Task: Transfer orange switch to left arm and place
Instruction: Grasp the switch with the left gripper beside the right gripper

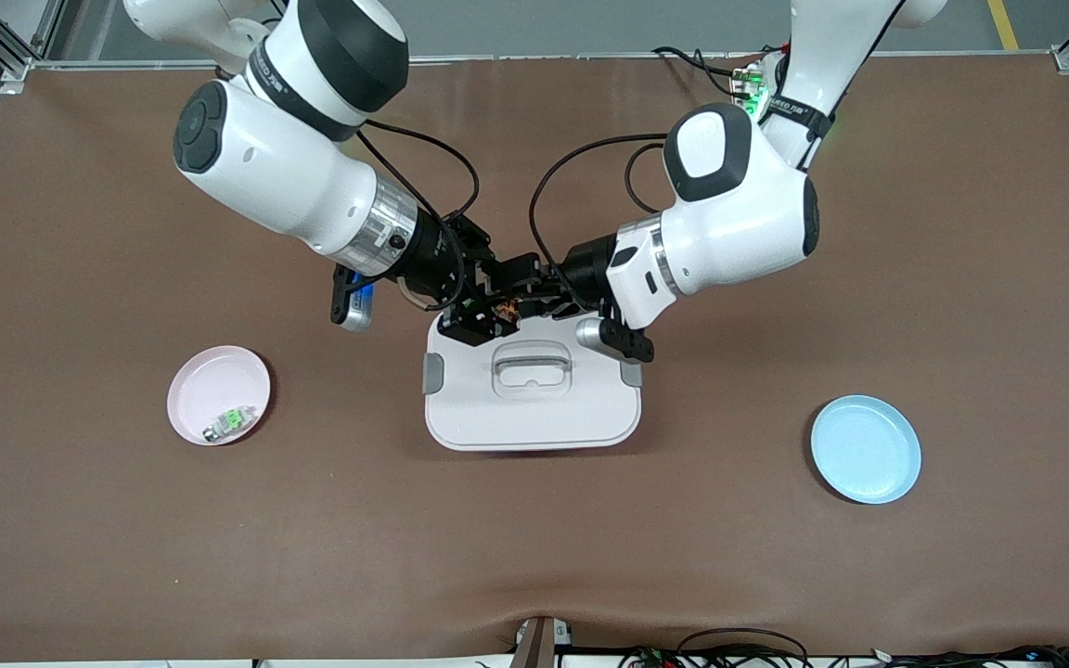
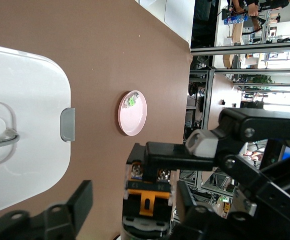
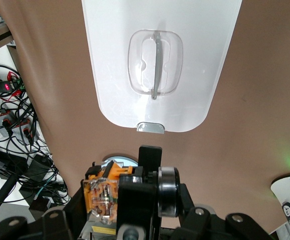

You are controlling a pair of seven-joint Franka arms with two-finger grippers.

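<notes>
You are looking at a wide brown counter [image 1: 80,520] with two large white robot arms reaching in and meeting above the middle. Below the meeting point the big white rounded-rectangular lidded box [image 1: 532,408] is sitting with its grey side clasps and clear recessed handle; the handover is taking place above its edge nearest the arm bases, so the part is crossing over the obstacle, not touching it.

The pale blue round plate [image 1: 866,449] is lying toward the left arm's end of the counter, probably the drop-off. The pink round plate [image 1: 218,394] is lying toward the right arm's end, carrying a small green-and-silver part [image 1: 225,423].

The right hand [image 1: 477,311] is hanging over the box edge, fingers clamped on the tiny black oblong switch with the orange-brown end [image 3: 104,192]. The left hand [image 1: 525,295] is facing it from the other side, fingers spread wide around the switch [image 2: 147,192] and not yet closed, judging by the left wrist view.

Judgement: the transfer is at mid-handover; the left hand needs to close before the right lets go.
</notes>
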